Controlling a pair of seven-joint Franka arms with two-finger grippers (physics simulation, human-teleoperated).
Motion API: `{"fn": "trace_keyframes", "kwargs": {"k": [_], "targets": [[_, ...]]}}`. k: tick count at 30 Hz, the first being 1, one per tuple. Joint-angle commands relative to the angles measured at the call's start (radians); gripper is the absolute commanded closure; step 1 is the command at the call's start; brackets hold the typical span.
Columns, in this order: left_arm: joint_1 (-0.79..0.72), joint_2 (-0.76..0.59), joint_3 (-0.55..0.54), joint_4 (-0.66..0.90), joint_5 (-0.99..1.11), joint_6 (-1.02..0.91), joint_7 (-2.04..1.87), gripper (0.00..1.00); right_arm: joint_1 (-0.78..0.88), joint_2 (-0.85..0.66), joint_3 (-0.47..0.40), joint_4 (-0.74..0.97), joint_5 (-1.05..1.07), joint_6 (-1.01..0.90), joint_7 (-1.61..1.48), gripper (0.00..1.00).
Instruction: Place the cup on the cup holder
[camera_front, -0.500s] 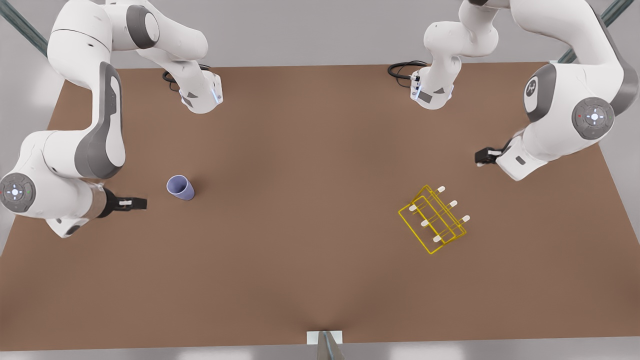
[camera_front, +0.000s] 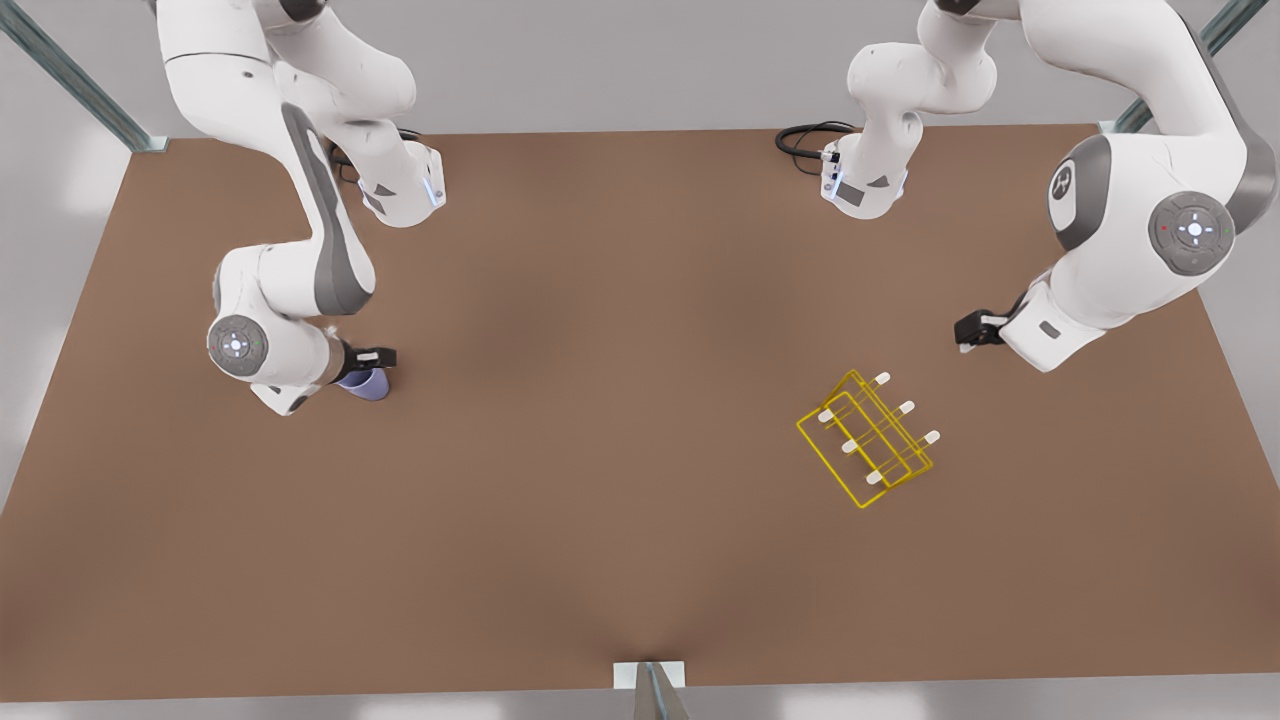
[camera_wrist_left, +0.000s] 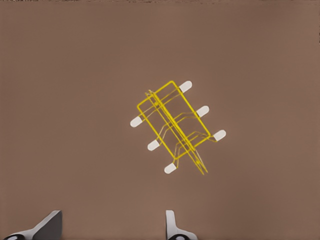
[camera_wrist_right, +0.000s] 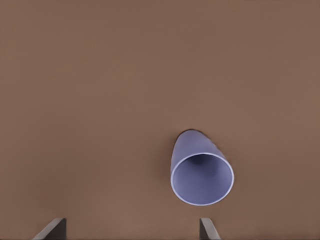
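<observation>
Right gripper spread wide above upright cup on table; left gripper likewise wide, over cup holder.

matt cup, thin-wire cup holder

Front view overhead, wrist views facing table
</observation>
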Motion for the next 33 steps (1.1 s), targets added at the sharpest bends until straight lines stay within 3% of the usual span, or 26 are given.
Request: {"fn": "trace_keyframes", "kwargs": {"k": [1, 6, 10, 16, 29, 31, 33], "targets": [[-0.001, -0.004, -0.002, 0.000, -0.003, 0.006, -0.009, 0.00, -0.036, 0.020, 0.000, -0.023, 0.003, 0.186, 0.086, 0.00], [0.002, -0.010, 0.024, -0.011, -0.052, 0.012, 0.000, 0.00, -0.036, 0.048, 0.003, -0.048, 0.000, 0.237, 0.089, 0.00], [0.002, -0.015, 0.024, -0.014, -0.052, -0.015, 0.000, 0.00, -0.052, 0.033, 0.077, -0.063, 0.003, 0.208, 0.098, 0.00], [0.004, 0.002, 0.025, -0.013, -0.052, -0.012, 0.002, 0.00, -0.081, 0.002, 0.078, -0.138, 0.003, 0.195, 0.098, 0.00], [0.005, 0.027, 0.025, -0.014, -0.052, -0.011, 0.003, 0.00, -0.088, 0.065, 0.078, -0.233, -0.005, 0.391, 0.097, 0.01], [0.007, 0.027, 0.025, -0.014, -0.052, -0.009, 0.003, 0.00, -0.090, 0.066, 0.078, -0.255, -0.005, 0.415, 0.095, 0.09], [0.007, 0.034, 0.025, -0.013, -0.054, -0.003, 0.003, 0.00, -0.101, 0.074, 0.078, -0.255, -0.005, 0.413, 0.091, 0.36]]}}
